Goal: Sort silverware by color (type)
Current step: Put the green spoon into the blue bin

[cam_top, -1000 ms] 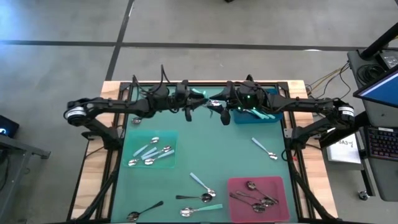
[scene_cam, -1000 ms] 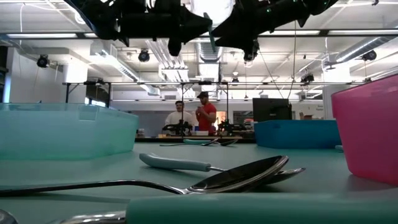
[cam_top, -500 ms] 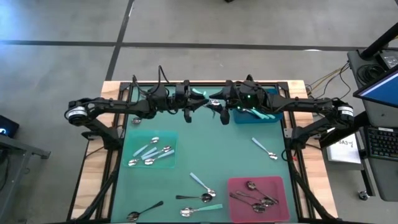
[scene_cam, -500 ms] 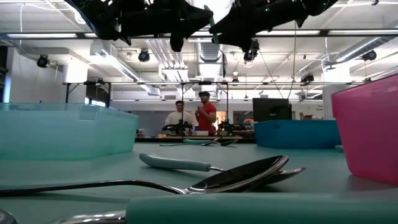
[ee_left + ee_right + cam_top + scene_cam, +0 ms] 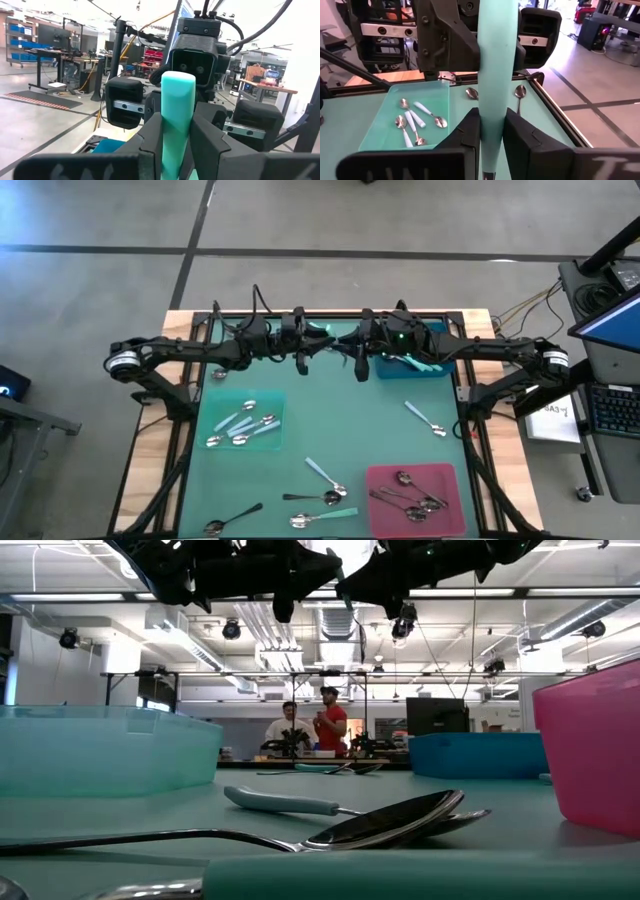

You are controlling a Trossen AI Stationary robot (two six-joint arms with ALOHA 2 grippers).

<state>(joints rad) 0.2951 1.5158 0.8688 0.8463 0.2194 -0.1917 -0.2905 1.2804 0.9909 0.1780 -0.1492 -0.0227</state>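
A teal-handled spoon (image 5: 322,332) hangs in the air over the far middle of the table, between my two grippers, which face each other. My left gripper (image 5: 316,346) comes from the table's left and is shut on its handle. My right gripper (image 5: 347,348) comes from the right and is shut on the same handle. Pale-blue-handled spoons lie in a light teal tray (image 5: 270,402). Teal-handled ones lie in a blue tray (image 5: 440,368), and metal ones in a pink tray (image 5: 385,478). My left gripper pinches the teal handle (image 5: 176,145) between its two fingers, reaching about level from the table's left. The handle's rounded free end (image 5: 178,85) sticks out past the fingers toward the other gripper. The spoon is clear of the table. My right gripper pinches the same teal handle (image 5: 492,127) between its two fingers, reaching about level from the table's right. The handle runs on past the fingers in front of the left gripper. A bit of metal (image 5: 487,175) shows below the fingers.
Loose spoons lie on the green mat: one at the right (image 5: 425,418), several near the front middle (image 5: 320,485), one dark one at the front left (image 5: 232,518) and two at the far edge (image 5: 520,91). People stand in the room beyond the table (image 5: 320,725).
My right gripper has shut on the teal handle, which my left gripper has held all along. Both arms have stayed in place over the far middle of the table.
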